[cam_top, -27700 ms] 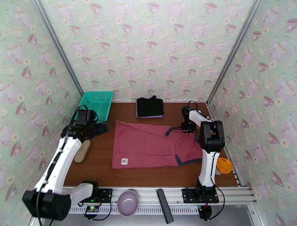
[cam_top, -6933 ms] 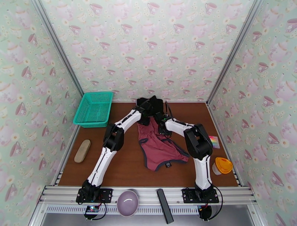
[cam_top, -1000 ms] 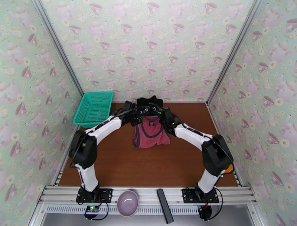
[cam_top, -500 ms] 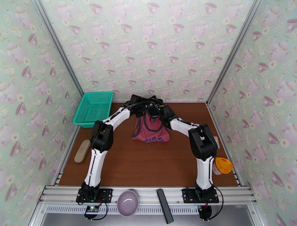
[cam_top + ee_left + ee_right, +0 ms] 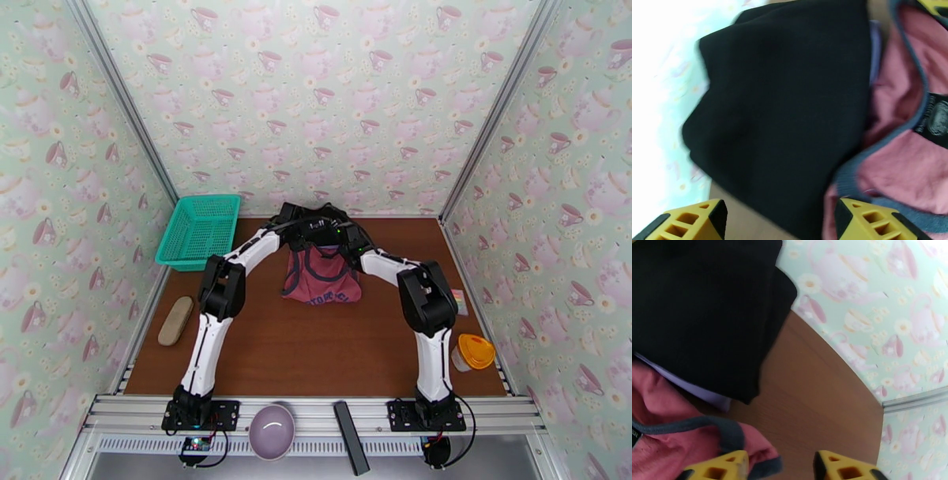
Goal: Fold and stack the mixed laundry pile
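Stacking step in hand, I'd say: the folded red top (image 5: 322, 278) lies far and centre on the table (image 5: 276, 347), its far edge touching the black garment (image 5: 782, 98), which sits on the purple cloth (image 5: 695, 388). Over that edge the left gripper (image 5: 780, 221) and right gripper (image 5: 778, 469) hover, fingers spread, holding nothing. The next move probably calls for regripping the top and setting it squarely on the pile.

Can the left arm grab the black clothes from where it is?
Probably yes. The left arm reaches right over the black garment, its jaws stand open, and nothing covers the part below them. The red top sits only along one edge.
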Tool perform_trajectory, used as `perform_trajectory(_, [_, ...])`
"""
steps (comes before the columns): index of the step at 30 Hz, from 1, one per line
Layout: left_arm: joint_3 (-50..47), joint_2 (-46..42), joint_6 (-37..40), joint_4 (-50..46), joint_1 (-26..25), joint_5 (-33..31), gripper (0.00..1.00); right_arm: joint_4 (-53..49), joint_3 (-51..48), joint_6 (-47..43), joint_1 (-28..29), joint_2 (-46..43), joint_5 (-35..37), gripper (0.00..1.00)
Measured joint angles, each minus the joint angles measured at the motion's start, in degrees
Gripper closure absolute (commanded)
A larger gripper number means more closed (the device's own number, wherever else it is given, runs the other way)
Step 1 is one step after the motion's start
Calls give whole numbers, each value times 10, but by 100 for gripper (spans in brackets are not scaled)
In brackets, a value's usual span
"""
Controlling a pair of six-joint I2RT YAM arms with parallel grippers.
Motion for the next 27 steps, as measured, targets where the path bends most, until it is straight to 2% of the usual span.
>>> perform_trajectory(6, [-69,-142,-129,-21,-19,-141,12,-65,-35,122,-18,-157,-13,31])
perform_trajectory(9, [-126,-229,-234,-65,-25,-155,12,-126,-49,220,-21,-226,-54,36])
perform_trajectory(13, [-214,-299,-386,-111,-27,-101,13,-180,-92,324,-22,-248,-168,43])
perform_trajectory(18, [-320,-299,-516,-144,-27,-7,16,-211,-183,410,-22,-217,-286,43])
perform_trajectory(22, [-377,-293,-565,-153,-27,26,17,-217,-212,447,-22,-188,-334,45])
perform_trajectory(27, [-393,-293,-590,-132,-30,49,24,-210,-212,464,-22,-169,-344,50])
